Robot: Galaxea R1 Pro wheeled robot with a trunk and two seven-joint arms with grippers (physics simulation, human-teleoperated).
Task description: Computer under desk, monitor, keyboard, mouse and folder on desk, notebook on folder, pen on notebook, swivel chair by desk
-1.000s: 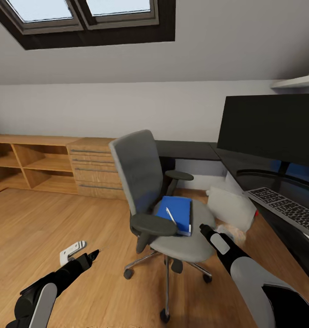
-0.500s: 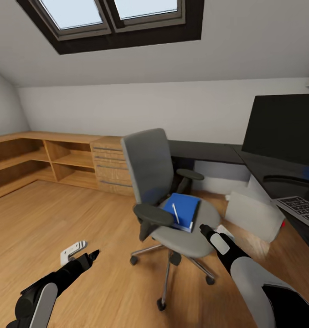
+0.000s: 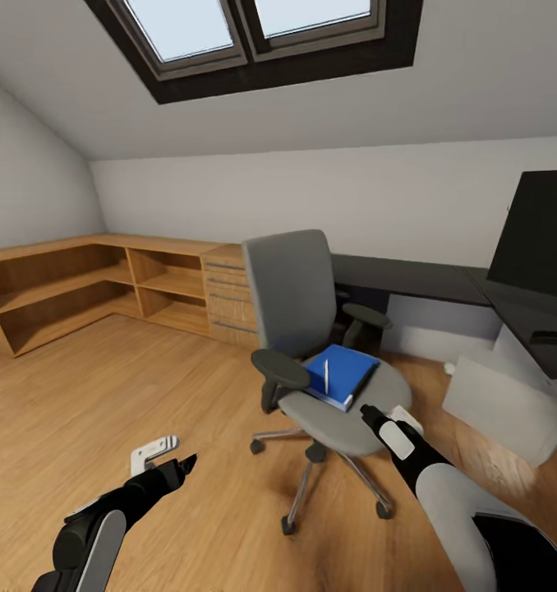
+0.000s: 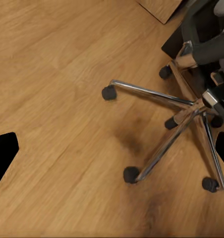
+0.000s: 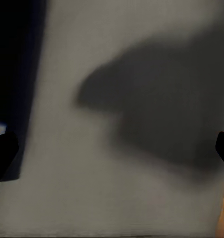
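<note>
The grey swivel chair (image 3: pixel 293 296) stands mid-room on the wood floor, apart from the black desk (image 3: pixel 410 279). On its seat lies the blue folder (image 3: pixel 348 372) with the white pen (image 3: pixel 325 375) on top. My right gripper (image 3: pixel 385 413) hovers open at the seat's front edge, just right of the folder; its wrist view is close on the grey seat (image 5: pixel 141 74). My left gripper (image 3: pixel 170 455) hangs open, low over the floor left of the chair, looking at the chrome base (image 4: pixel 186 106). The monitor (image 3: pixel 541 247) stands on the desk. The light grey computer (image 3: pixel 504 407) sits tilted on the floor beside it. Notebook and mouse are out of view; only a corner of the keyboard shows.
Low wooden shelving (image 3: pixel 73 288) and a wooden drawer unit (image 3: pixel 229 296) line the left and back walls. A skylight (image 3: pixel 262 25) is set in the sloped ceiling. Open wood floor (image 3: pixel 106 395) spreads left of the chair.
The head camera has swung left, so chair, desk and monitor slid right in the picture and more shelving shows. Both arms keep about the same pose.
</note>
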